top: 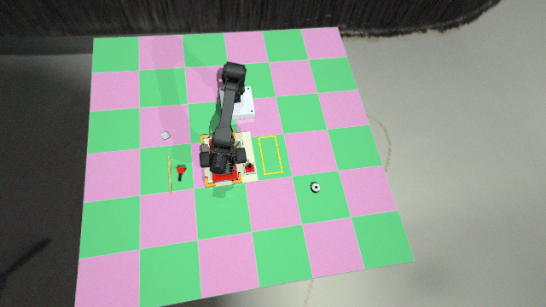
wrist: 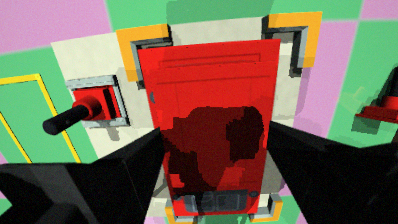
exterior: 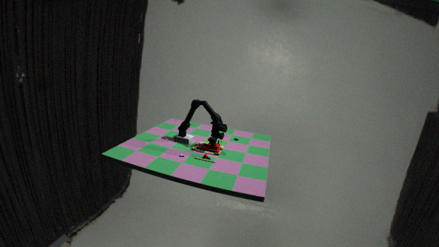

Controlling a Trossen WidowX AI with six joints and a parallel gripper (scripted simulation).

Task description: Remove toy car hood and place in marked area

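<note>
The toy car [wrist: 209,49] is red and sits between orange corner brackets on a pale board [top: 254,149]. Its hood [wrist: 215,90] is a flat red panel, partly in dark shadow. My gripper [top: 223,164] [exterior: 212,141] [wrist: 213,128] points down over the car and is shut on the hood, with one finger at each long side. The hood's edge covers part of the car's right side in the wrist view; how far it is raised I cannot tell. The marked area [top: 273,173] [wrist: 20,78] is a yellow outline beside the board, with nothing in it.
A red block with a black lever [top: 249,167] [wrist: 94,106] stands on the board between car and marked area. On the car's other side lie a red-and-black piece [top: 181,170], a thin stick [top: 170,175] and a grey tile [top: 165,136]. A small wheel [top: 315,187] lies beyond the marked area.
</note>
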